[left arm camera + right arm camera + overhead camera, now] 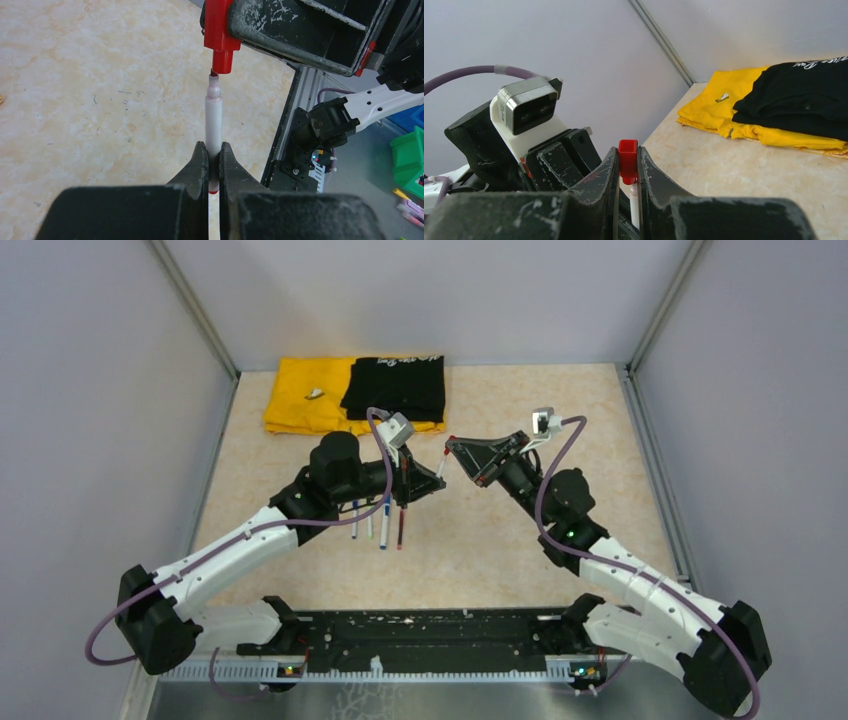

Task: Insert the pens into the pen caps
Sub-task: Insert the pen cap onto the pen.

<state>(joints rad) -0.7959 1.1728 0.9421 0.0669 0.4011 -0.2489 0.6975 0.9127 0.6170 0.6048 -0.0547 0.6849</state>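
Your left gripper [213, 150] is clamping the pen [213, 117], your right gripper [628, 152] pinching the red cap [222, 55]. Be pushing straight, tip centred.

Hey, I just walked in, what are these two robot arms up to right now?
They are capping a marker above the table. The left gripper is shut on a white pen with a red tip, and the right gripper is shut on a red cap. The pen's tip sits right at the cap's mouth, not yet pushed home. Several more pens lie on the table by the left arm.
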